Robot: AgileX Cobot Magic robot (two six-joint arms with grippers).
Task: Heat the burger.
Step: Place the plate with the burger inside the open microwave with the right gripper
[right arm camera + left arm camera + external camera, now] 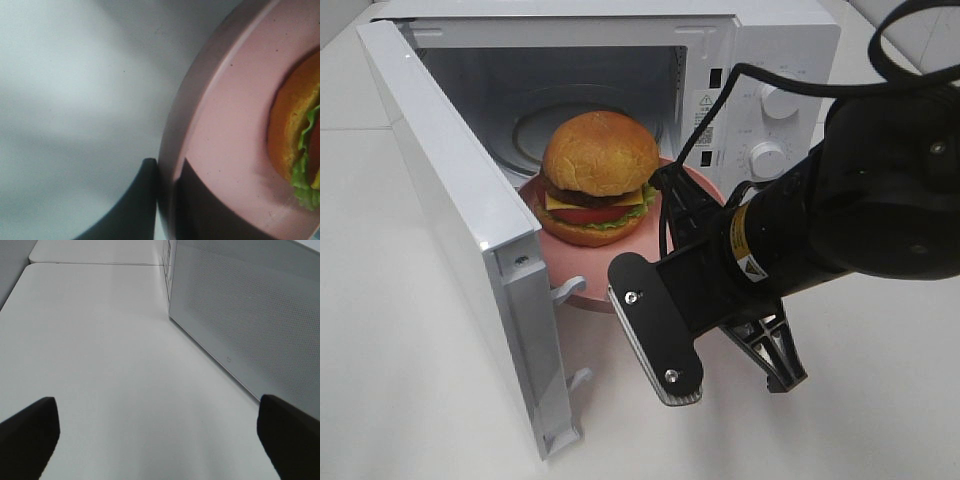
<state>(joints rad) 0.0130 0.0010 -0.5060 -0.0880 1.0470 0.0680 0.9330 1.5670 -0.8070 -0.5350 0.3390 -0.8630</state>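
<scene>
Currently the burger sits on the pink plate, partly inside the open microwave. The right gripper is clamped on the plate's rim, and the left gripper is spread wide beside the door. Outstanding, by my judgement: full insertion, closing the door, starting heat.

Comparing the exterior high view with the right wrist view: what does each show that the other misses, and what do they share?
Only the exterior high view shows the microwave, its door swung open, the two knobs and the right arm. Only the right wrist view shows the right gripper shut on the rim of the pink plate, one finger over its top face, the other beyond the rim. Both show the burger sitting on that plate.
</scene>
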